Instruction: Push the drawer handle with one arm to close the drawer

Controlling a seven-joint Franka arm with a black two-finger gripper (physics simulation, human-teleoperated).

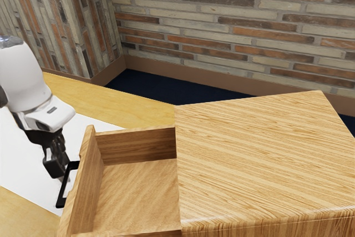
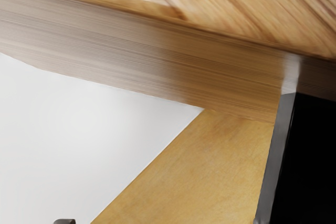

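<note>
The gripper (image 1: 56, 162) is at the exterior view's left, on the outer side of the pulled-out drawer (image 1: 138, 192), right beside the black handle (image 1: 64, 191). Whether it touches the handle I cannot tell. The drawer stands out from the wooden cabinet (image 1: 260, 154), its inside visible with nothing in it. In the wrist view, the drawer's front (image 2: 142, 64) crosses slantwise, and the handle (image 2: 310, 161) appears as a large black block close to the hand.
A white sheet (image 1: 28, 165) lies on the yellow wooden table (image 1: 125, 106) beneath the arm. Behind the table are a dark blue floor (image 1: 172, 87) and a brick wall (image 1: 222, 20). The cabinet takes up the exterior view's right side.
</note>
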